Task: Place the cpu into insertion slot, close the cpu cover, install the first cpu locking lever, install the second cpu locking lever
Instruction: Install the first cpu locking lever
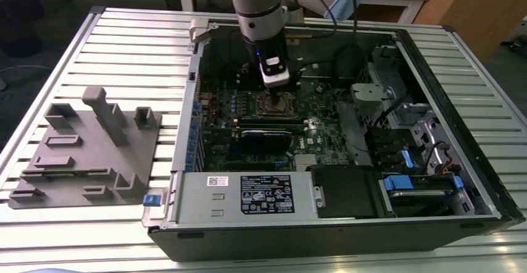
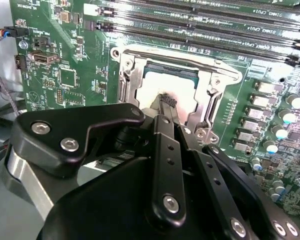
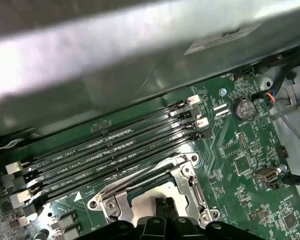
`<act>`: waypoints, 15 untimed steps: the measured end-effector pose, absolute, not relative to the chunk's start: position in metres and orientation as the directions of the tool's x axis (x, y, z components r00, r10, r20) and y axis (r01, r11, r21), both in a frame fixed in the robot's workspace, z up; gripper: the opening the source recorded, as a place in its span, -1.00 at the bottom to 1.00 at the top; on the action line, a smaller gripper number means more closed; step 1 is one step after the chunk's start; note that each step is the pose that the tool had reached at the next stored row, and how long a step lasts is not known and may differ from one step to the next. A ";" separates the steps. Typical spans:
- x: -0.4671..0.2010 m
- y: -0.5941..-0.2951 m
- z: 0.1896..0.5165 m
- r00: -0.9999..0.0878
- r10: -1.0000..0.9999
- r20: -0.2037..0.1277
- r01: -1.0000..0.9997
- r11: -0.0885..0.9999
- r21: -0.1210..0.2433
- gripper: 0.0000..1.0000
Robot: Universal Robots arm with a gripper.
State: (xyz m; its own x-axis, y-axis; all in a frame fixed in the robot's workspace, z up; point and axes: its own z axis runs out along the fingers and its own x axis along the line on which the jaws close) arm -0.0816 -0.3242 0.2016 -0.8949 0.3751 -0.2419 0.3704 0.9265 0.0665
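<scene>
Over the slot we see the gripper, fingertips together, pressing on the cpu seated inside the cover; whether the levers are latched we cannot tell.

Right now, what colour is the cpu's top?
Pale silvery-grey, on the cpu; the second wrist view shows it best.

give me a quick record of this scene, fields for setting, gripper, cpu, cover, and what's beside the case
setting: open computer case lying on a slatted table, green motherboard exposed
gripper: fingertips together, down on the cpu
cpu: pale top, seated in the insertion slot
cpu cover: frame lies flat around the chip
beside the case: grey fixture tray, on the exterior view's left
</scene>
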 end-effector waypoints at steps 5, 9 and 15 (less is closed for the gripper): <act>-0.080 -0.324 0.206 -0.902 0.375 -0.216 0.372 0.927 0.056 -0.79; -0.075 -0.324 0.207 -0.913 0.375 -0.162 0.375 0.926 0.034 -0.79; -0.063 -0.324 0.207 -0.923 0.375 -0.090 0.376 0.927 0.004 -0.79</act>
State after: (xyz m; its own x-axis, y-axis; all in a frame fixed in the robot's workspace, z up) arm -0.0628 -0.3242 0.2074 -0.9226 0.3751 -0.0898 0.3762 0.9265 0.0042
